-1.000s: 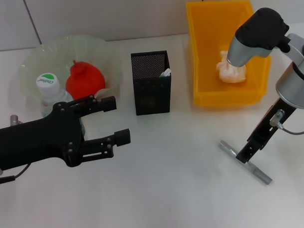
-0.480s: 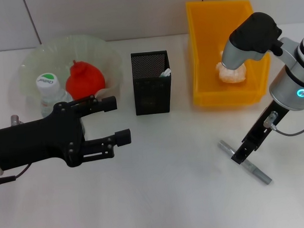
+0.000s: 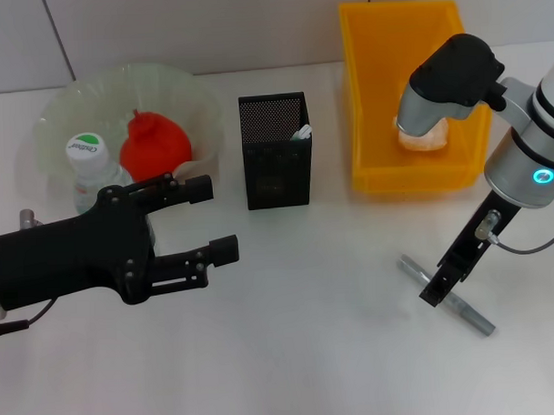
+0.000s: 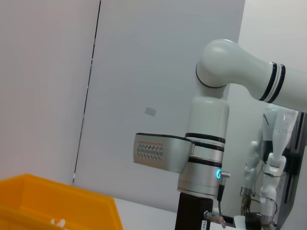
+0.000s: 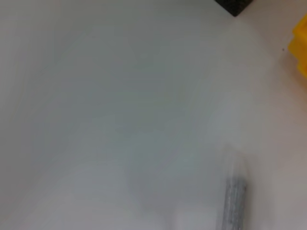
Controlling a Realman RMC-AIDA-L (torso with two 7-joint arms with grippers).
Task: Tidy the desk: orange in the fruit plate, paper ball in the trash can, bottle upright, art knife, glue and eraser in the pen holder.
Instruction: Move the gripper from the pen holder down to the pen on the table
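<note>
orange [image 3: 153,143] in fruit plate [image 3: 55,110], left gripper [image 3: 210,219] spread, right gripper's [image 3: 441,284] grip unclear.

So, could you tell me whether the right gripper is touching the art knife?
Cannot tell: in the head view the right gripper overlaps the art knife on the desk, hiding any contact or gap.
</note>
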